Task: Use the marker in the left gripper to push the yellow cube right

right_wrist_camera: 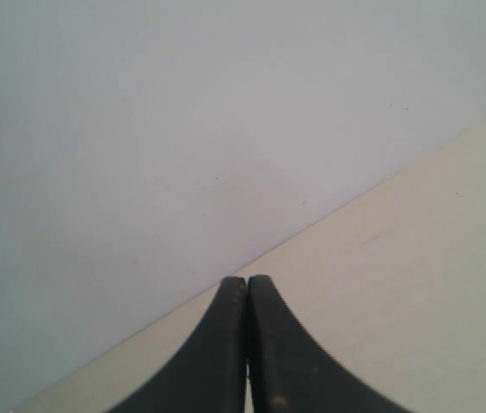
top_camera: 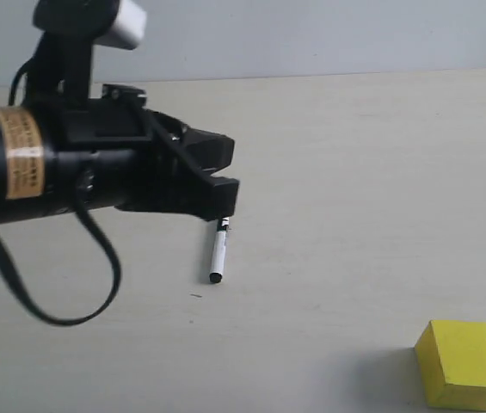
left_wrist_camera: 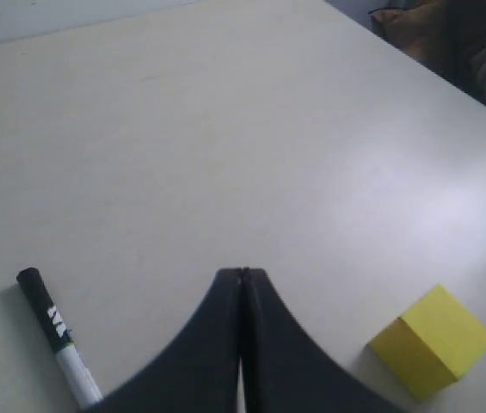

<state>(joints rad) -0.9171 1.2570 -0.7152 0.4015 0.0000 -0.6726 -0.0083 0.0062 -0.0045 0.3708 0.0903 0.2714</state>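
left tool: its two sides pressed flat together with nothing between them, held above the desk on the left.
marker: lying loose on the desk, not gripped; its far end sits just under the tip of the left tool.
yellow cube: resting on the desk at the near right, well apart from the marker.
right tool: pressed together, empty.

The left gripper is a matte black claw. Behind it the arm is glossy black, banded by a tan printed label; a black cable loops under it.
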